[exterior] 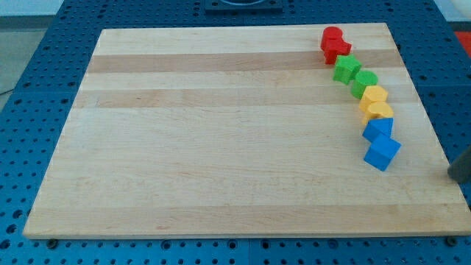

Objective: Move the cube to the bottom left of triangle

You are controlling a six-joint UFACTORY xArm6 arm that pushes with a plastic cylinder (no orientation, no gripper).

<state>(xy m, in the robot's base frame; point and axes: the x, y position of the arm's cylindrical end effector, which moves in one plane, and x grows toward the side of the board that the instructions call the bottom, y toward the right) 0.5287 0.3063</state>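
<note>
Several blocks form a curved chain down the right side of the wooden board (221, 147). From the view's top they are two red blocks (334, 43), two green blocks (354, 74), two yellow blocks (376, 103), a blue block (377, 129) that may be the triangle, and a blue cube (382, 153). The cube touches the lower edge of the blue block above it. My tip (453, 175) shows at the view's right edge, well to the right of the blue cube and slightly below it, touching no block.
The board lies on a blue perforated table (29, 88). Its right edge runs just past the block chain, near my tip.
</note>
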